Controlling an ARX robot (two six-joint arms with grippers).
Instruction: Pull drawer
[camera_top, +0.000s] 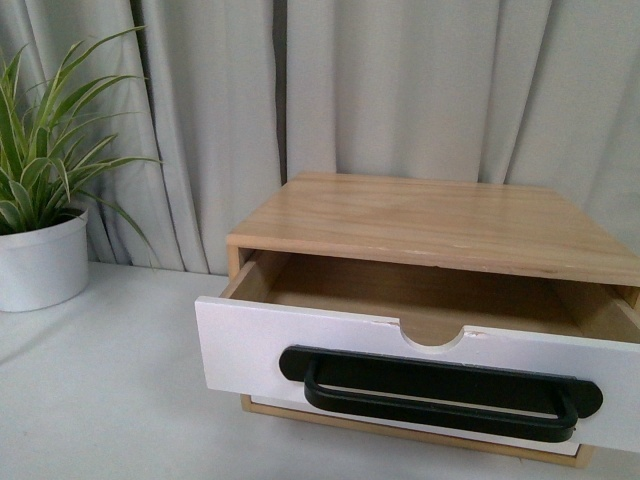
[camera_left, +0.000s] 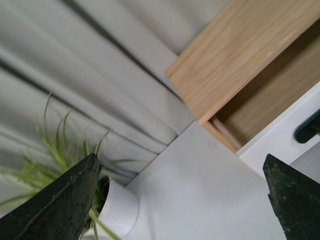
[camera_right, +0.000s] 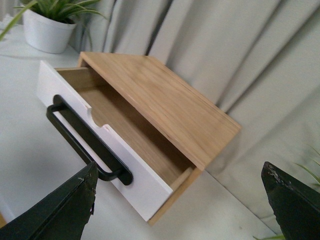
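Front view: drawer (camera_top: 300, 340) well out, handle (camera_top: 440, 395) at 5 o'clock, free. We read left gripper (camera_left: 180, 165) & right gripper (camera_right: 179, 170) spread wide, empty; prob. pull done, no grip needed.

The left gripper (camera_left: 177, 212) appears in its own wrist view as two dark, rough-edged fingers (camera_left: 57, 205). One sits at each lower corner of the picture, and they are spread wide with open space between them. The right gripper (camera_right: 175, 210) looks much the same in its wrist view, its two dark fingers (camera_right: 295, 202) set far apart at the lower corners, jaws wide.
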